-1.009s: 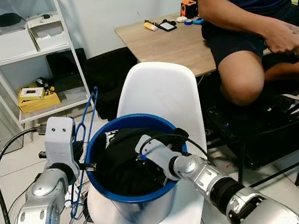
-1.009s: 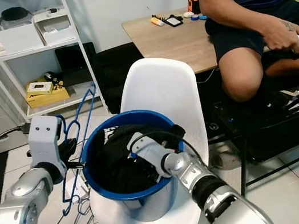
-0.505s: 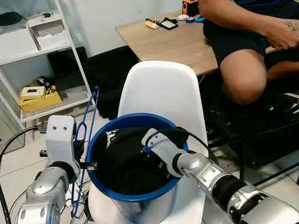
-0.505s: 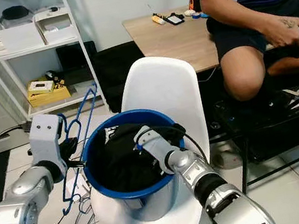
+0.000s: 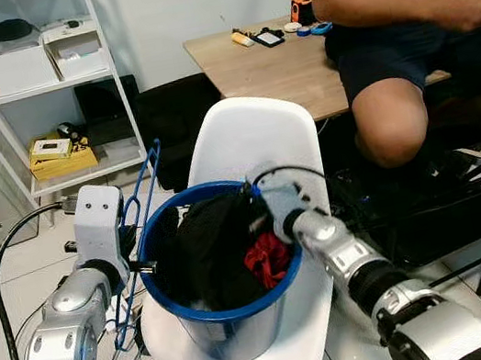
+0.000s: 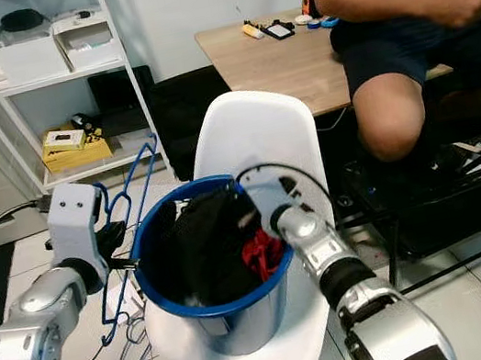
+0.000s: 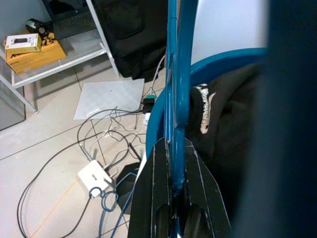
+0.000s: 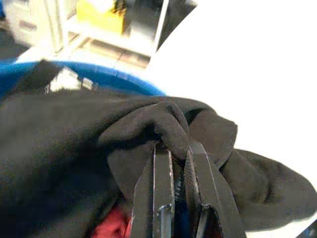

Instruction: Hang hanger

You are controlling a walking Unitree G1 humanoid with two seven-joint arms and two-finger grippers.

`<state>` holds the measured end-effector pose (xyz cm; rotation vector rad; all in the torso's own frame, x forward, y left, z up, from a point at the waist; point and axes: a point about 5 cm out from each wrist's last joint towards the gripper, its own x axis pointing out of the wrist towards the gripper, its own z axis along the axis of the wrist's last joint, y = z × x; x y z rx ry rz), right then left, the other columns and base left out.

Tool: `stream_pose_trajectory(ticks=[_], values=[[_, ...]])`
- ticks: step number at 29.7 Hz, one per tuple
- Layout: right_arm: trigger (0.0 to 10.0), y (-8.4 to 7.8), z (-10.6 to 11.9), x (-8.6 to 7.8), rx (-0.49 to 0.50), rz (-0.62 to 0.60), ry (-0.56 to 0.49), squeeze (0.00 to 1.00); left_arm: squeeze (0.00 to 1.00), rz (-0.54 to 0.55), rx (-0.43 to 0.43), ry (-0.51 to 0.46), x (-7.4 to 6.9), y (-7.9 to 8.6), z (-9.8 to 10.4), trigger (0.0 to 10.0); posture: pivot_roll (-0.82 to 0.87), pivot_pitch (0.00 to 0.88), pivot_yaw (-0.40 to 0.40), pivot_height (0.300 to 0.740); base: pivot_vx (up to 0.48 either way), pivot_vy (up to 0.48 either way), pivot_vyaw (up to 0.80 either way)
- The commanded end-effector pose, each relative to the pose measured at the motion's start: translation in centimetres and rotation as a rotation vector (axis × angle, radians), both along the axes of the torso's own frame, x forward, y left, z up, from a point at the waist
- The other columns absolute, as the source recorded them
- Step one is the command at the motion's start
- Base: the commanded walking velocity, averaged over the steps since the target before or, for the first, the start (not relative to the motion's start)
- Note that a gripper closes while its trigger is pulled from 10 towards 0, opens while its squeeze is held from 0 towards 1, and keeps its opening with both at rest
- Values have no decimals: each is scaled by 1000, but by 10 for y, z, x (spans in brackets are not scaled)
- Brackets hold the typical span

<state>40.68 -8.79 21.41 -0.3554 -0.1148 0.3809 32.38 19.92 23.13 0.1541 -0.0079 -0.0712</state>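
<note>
Centrally placed: blue hanger (image 5: 141, 221), upright, just outside the rim of the blue bucket (image 5: 232, 317) on its shelf-facing side, more blue hangers hanging below it toward the floor. Clamped on the hanger's thin bar, left gripper (image 7: 176, 198), fingers (image 7: 159, 188) closed tight around it, silver left arm bent up from below with its white wrist block level with the bucket rim. Inside the bucket, black garment (image 5: 211, 250) heaped high, a red cloth (image 5: 267, 259) showing beside it. Pinching a raised fold of the black garment at the bucket's far rim, right gripper (image 8: 176, 163), fingers nearly together on the fabric, right arm reaching up and over the bucket edge from the near side. Under the bucket, white chair (image 5: 258, 144), its backrest rising behind. Behind the chair, wooden table (image 5: 282, 70) with a seated person (image 5: 401, 30) on it. Beyond the hanger, white shelf unit (image 5: 47, 88) with boxes.
</note>
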Motion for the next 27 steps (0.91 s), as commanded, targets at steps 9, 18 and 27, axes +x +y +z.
stream_pose_trajectory(ticks=[9,18,27], values=[[10000,-15,174,-30,130,6,-746,0,0,-13,-30,-2,5,-10,-7,10000,37,229,-22,740,0,0,0],[10000,4,198,-49,36,132,-813,0,0,-17,-46,-7,8,-14,-9,10000,20,218,-32,740,0,0,0],[10000,59,23,-48,-183,397,-261,94,0,-11,-47,-14,7,-12,-8,10000,28,233,-33,740,0,0,0]])
